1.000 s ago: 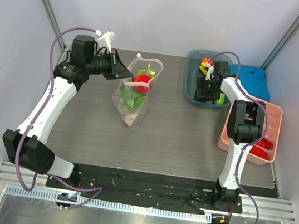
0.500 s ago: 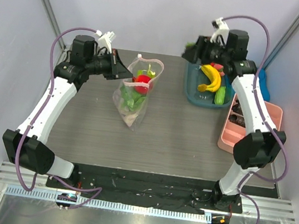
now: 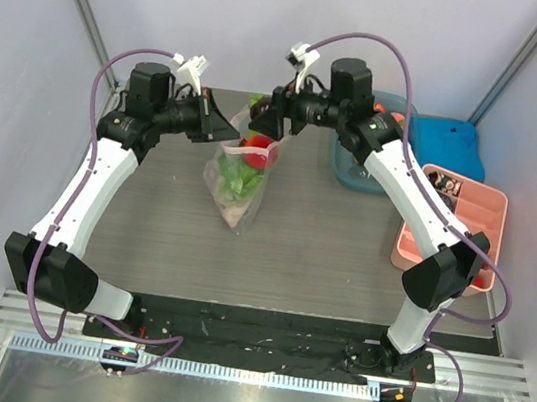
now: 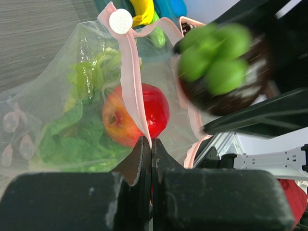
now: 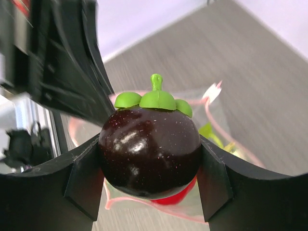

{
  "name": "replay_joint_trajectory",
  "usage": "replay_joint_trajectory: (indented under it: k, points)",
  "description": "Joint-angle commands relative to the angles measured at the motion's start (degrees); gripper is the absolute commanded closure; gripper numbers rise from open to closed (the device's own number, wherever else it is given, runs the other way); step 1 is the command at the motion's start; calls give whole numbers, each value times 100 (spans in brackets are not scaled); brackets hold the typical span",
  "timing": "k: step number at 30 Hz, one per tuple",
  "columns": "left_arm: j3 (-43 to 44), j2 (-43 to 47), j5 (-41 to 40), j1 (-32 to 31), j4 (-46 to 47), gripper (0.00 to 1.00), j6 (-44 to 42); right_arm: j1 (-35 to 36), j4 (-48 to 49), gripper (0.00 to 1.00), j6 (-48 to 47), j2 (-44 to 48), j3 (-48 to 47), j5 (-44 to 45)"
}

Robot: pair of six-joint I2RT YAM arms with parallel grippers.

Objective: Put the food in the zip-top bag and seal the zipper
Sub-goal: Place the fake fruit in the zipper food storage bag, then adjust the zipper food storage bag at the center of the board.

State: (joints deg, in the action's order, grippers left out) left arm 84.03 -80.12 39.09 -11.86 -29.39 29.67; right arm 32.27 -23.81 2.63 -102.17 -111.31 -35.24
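Observation:
The zip-top bag (image 3: 235, 184) lies on the table with its mouth held up. My left gripper (image 4: 151, 144) is shut on the pink zipper (image 4: 130, 72) at the mouth's edge. Inside the bag sit a red round fruit (image 4: 137, 113) and leafy green lettuce (image 4: 72, 134). My right gripper (image 5: 150, 163) is shut on a dark purple round fruit (image 5: 150, 151) with a green cap. It hangs just above the open mouth, over the red fruit (image 5: 180, 196). In the top view the right gripper (image 3: 265, 120) faces the left gripper (image 3: 226, 132) across the mouth.
A teal bin (image 3: 352, 170) stands at the back right, with a blue object (image 3: 449, 142) beyond it. A pink tray (image 3: 459, 227) sits along the right edge. Yellow bananas (image 4: 142, 9) show behind the bag in the left wrist view.
The right arm has swung left from the teal bin to above the bag's mouth, carrying the dark purple fruit. The left arm and the bag have stayed put.

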Motion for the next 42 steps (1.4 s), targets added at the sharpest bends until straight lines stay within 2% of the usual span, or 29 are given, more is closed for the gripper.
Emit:
replay_joint_trajectory:
  k: [1, 3, 7, 10, 11, 14, 17, 20, 25, 29, 32, 42]
  points:
    - [44, 181, 143, 43, 460, 100, 109, 262, -264, 67, -912, 74, 293, 333]
    - [8, 198, 151, 43, 504, 100, 162, 367, -369, 59, -1176, 31, 329, 491]
    - [-53, 233, 169, 43, 539, 100, 179, 508, -378, 58, -1073, -162, 119, 817]
    - [-88, 260, 169, 43, 548, 100, 179, 552, -422, 31, -1002, -259, -128, 896]
    - [-97, 268, 160, 43, 548, 100, 171, 578, -448, 19, -1010, -251, -189, 914]
    - [-106, 277, 143, 43, 583, 100, 188, 596, -598, 5, -958, -190, -304, 923]
    - [-106, 295, 151, 43, 662, 100, 267, 579, -809, 1, -940, -84, -427, 1045]
    - [-97, 312, 187, 52, 724, 100, 311, 412, -941, 0, -669, 74, -515, 1037]
    - [-115, 321, 257, 87, 733, 100, 311, -343, -976, 1, -272, 206, -489, 940]
    - [-132, 330, 274, 96, 741, 100, 311, -836, -1037, 10, 158, 154, -304, 1107]
    - [-141, 330, 283, 105, 750, 100, 320, -924, -1038, 19, 299, 75, -93, 1091]
    - [-150, 374, 231, 113, 680, 100, 241, -951, -765, 32, 1055, -418, -225, 168]
